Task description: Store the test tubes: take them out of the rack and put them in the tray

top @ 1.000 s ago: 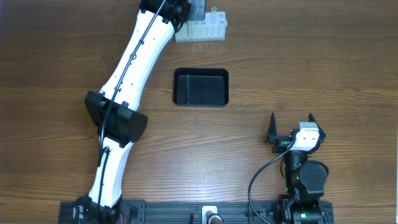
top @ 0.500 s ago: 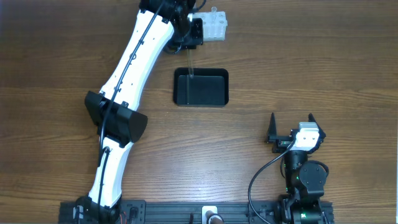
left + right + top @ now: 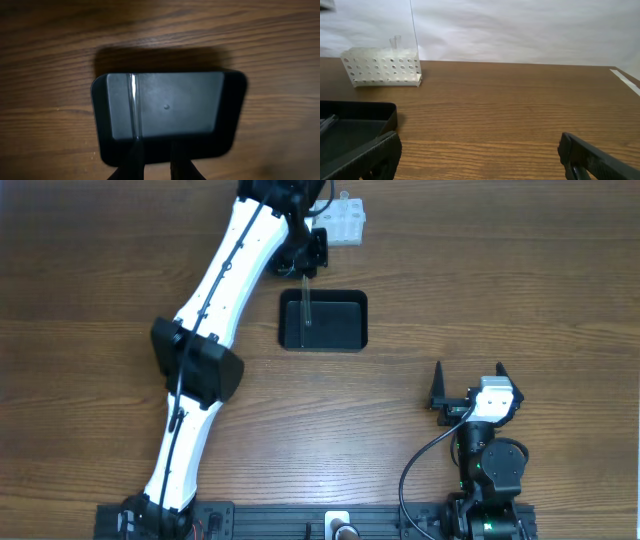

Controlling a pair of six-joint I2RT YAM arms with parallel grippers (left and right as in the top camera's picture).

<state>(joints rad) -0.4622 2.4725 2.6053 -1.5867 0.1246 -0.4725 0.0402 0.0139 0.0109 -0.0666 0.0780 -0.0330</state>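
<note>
The table (image 3: 520,290) is showing brown wood grain under a smooth, faintly satin finish. Just toward twelve o'clock from the middle, the tray (image 3: 345,330) is looking like smooth black plastic, mostly matt, its floor catching a dull sheen. The test tube (image 3: 305,308) at its nine o'clock side is gleaming clear and glossy. At twelve o'clock the rack (image 3: 342,222) is appearing as whitish, translucent, perforated plastic. The left arm (image 3: 235,270) is wearing glossy white shells with matt black joints. At four o'clock the right gripper (image 3: 468,377) is showing matt black fingers (image 3: 365,155).
</note>
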